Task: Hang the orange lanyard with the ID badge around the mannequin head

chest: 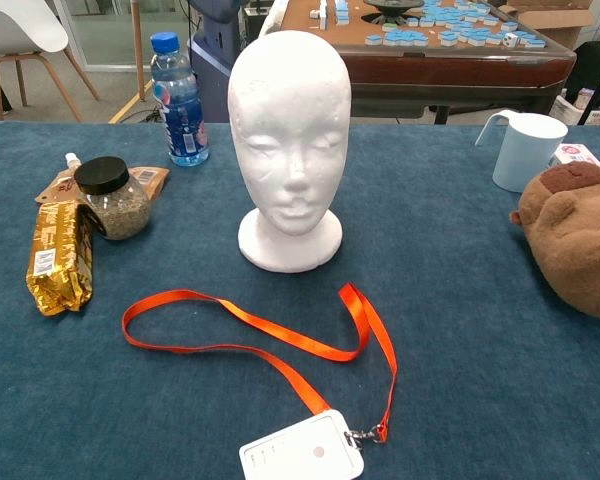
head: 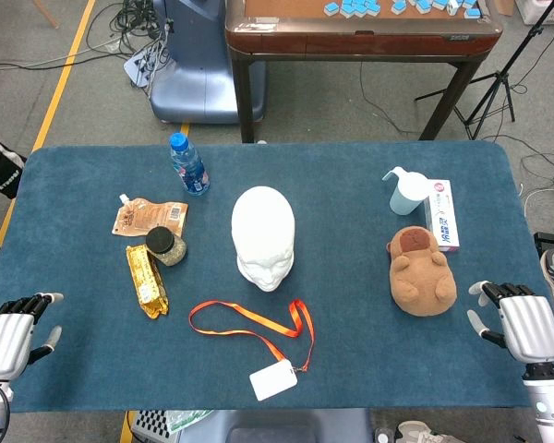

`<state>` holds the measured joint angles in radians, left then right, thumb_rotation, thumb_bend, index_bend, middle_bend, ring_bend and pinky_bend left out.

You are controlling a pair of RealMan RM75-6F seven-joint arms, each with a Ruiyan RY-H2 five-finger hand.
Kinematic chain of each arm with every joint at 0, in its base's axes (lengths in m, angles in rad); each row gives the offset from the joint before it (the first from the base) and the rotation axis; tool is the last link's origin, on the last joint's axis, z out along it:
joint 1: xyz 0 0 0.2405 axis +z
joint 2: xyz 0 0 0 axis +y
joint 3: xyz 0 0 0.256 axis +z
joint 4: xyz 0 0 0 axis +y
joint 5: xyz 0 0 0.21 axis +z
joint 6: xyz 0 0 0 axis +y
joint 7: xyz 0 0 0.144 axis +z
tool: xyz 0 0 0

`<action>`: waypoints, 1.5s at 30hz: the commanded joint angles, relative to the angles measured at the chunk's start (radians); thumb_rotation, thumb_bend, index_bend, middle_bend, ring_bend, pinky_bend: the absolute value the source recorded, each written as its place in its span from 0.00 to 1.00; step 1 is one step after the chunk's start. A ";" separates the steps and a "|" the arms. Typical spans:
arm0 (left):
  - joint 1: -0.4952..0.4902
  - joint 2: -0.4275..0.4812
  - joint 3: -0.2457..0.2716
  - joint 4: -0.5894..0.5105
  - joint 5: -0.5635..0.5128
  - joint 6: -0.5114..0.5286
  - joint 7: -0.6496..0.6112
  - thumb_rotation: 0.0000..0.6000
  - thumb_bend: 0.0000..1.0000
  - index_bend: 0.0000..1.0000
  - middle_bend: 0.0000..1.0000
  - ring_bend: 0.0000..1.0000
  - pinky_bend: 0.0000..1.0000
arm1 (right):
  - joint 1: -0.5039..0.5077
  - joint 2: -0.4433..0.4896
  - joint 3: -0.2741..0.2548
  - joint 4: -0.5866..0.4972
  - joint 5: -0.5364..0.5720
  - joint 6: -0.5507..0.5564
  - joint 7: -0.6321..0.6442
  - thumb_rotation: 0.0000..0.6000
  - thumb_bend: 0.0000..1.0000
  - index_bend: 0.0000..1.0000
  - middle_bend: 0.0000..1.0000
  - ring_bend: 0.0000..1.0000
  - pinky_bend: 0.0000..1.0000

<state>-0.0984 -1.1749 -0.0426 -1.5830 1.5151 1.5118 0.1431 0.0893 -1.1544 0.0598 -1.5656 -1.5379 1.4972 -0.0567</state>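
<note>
The white mannequin head (head: 263, 236) (chest: 289, 145) stands upright at the table's middle, facing me. In front of it the orange lanyard (head: 254, 323) (chest: 270, 340) lies flat in a loose loop, its white ID badge (head: 273, 380) (chest: 302, 450) clipped at the near end by the table's front edge. My left hand (head: 11, 337) hovers at the near left corner, fingers apart, holding nothing. My right hand (head: 520, 321) hovers at the near right edge, fingers apart and empty. Neither hand shows in the chest view.
Left of the head lie a gold snack pack (head: 146, 280), a black-lidded jar (head: 167, 246), a brown pouch (head: 148, 218) and a blue water bottle (head: 188, 164). On the right sit a brown plush toy (head: 421, 270), a pale blue jug (head: 408, 191) and a white box (head: 442, 215).
</note>
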 commanded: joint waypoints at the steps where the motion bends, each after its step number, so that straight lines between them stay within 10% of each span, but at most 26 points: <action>1: 0.000 0.000 0.000 0.005 0.009 0.007 -0.012 1.00 0.31 0.32 0.36 0.36 0.35 | 0.000 0.002 0.000 -0.003 -0.002 0.001 -0.001 1.00 0.32 0.43 0.55 0.46 0.46; 22: -0.023 0.015 0.016 0.032 0.098 0.017 -0.090 1.00 0.31 0.37 0.53 0.55 0.52 | 0.085 0.072 -0.024 -0.111 -0.138 -0.073 0.039 1.00 0.33 0.43 0.64 0.61 0.56; 34: -0.034 0.030 0.035 0.027 0.152 0.028 -0.123 1.00 0.31 0.39 0.67 0.70 0.72 | 0.316 0.142 -0.059 -0.241 -0.225 -0.427 0.042 1.00 0.79 0.43 0.92 0.99 0.99; 39: -0.028 0.025 0.037 0.030 0.145 0.033 -0.128 1.00 0.31 0.39 0.67 0.70 0.72 | 0.407 0.126 -0.060 -0.266 -0.202 -0.576 0.053 1.00 1.00 0.43 1.00 1.00 1.00; 45: -0.026 0.024 0.041 0.033 0.147 0.035 -0.135 1.00 0.33 0.39 0.67 0.70 0.72 | 0.485 0.056 -0.058 -0.251 -0.157 -0.696 0.040 0.88 1.00 0.43 1.00 1.00 1.00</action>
<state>-0.1247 -1.1509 -0.0016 -1.5497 1.6621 1.5463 0.0085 0.5503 -1.0717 0.0030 -1.8209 -1.7131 0.8335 -0.0118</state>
